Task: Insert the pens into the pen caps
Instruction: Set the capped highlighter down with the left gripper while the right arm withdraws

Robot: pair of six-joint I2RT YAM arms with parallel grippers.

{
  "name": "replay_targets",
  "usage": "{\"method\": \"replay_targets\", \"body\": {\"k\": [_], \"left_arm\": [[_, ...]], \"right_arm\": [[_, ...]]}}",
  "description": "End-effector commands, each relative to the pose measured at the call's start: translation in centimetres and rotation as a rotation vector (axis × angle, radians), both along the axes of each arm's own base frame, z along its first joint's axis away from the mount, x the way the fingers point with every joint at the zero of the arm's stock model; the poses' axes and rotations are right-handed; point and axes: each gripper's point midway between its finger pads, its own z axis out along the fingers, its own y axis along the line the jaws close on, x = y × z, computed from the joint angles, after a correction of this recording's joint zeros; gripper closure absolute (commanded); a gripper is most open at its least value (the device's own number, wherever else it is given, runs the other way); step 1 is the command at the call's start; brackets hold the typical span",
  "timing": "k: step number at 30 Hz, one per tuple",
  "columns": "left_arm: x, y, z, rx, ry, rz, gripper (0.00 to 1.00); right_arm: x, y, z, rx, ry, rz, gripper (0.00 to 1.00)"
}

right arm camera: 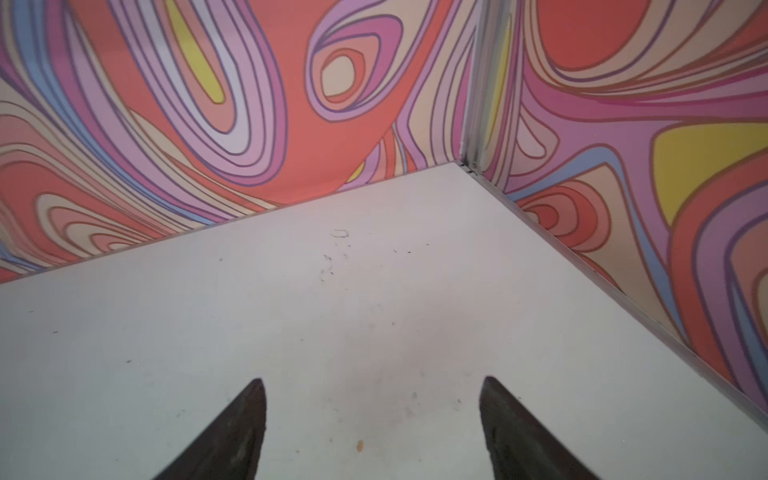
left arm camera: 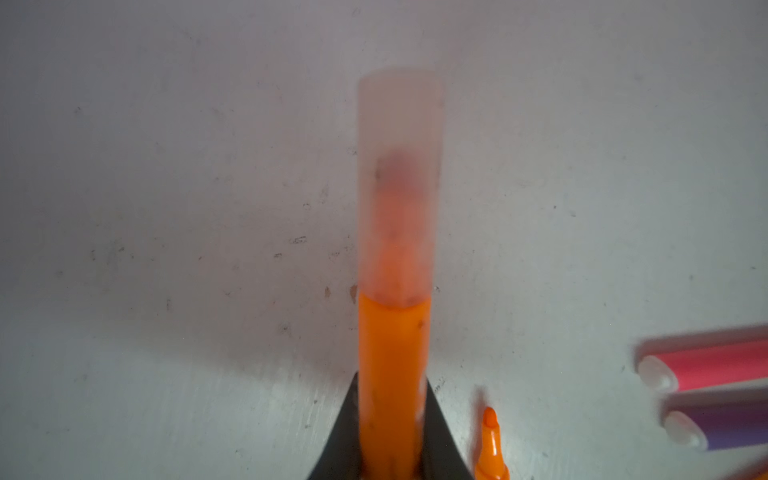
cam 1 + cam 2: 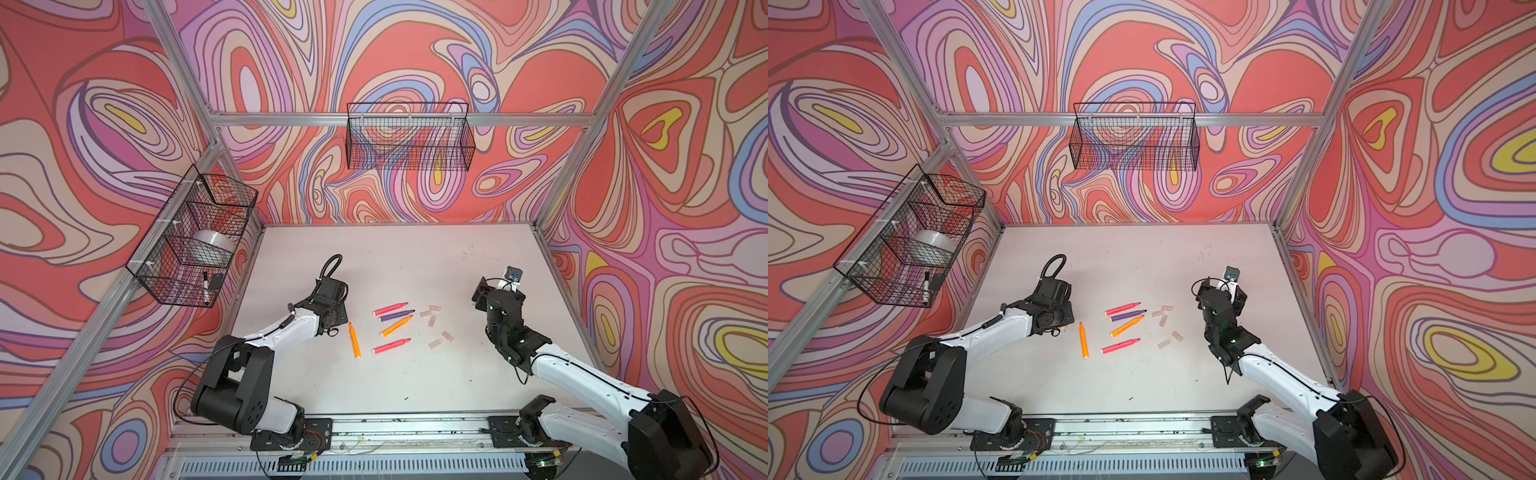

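My left gripper (image 2: 392, 386) is shut on an orange pen (image 2: 392, 353), its dark fingers pressed against both sides of the barrel. A translucent pen cap (image 2: 399, 178) sits over that pen's tip. In both top views the left wrist (image 3: 330, 301) hides this pen. Loose on the white table (image 3: 415, 266) lie a pink pen (image 3: 390, 308), a purple one (image 3: 397, 315), an orange one (image 3: 397, 326), another pink (image 3: 391, 345) and another orange (image 3: 354, 340). Several pen caps (image 3: 432, 320) lie to their right. My right gripper (image 1: 374, 384) is open and empty, right of the caps, facing the back right corner.
A wire basket (image 3: 191, 237) on the left wall holds a tape roll (image 3: 212, 245) and a black-and-white marker (image 3: 205, 286). Another wire basket (image 3: 409, 137) hangs on the back wall. Metal frame posts and patterned walls bound the table on three sides.
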Motion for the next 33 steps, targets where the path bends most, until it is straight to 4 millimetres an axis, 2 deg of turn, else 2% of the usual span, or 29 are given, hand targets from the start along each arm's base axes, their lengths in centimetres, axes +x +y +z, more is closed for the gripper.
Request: {"method": "replay_targets", "body": {"k": [1,4,8,18,25,33], "left_arm": [[-0.1,0.7,-0.8,0.008,0.073,0.068,1.00],[0.5,0.3,-2.0,-0.013,0.117,0.092,1.00],[0.8,1.1,-3.2,0.017,0.144,0.165,1.00],[1.2,1.1,-3.9,-0.031,0.088,0.227,1.00],[1.1,1.0,-4.1,-0.028,0.103,0.221,0.86],[1.2,0.8,-4.1,-0.031,0.110,0.206,0.77]], "right_arm": [[0.1,-0.7,-1.5,0.025,0.047,-0.040,0.19],[0.4,-0.4,-2.0,0.022,0.059,-0.035,0.21],[0.2,-0.6,-2.1,0.026,0.058,-0.047,0.21],[-0.1,-0.8,-1.9,0.036,0.036,-0.051,0.21],[-0.2,-0.9,-1.9,0.038,0.034,-0.052,0.21],[-0.4,-0.9,-1.9,0.040,0.033,-0.050,0.21]]}}
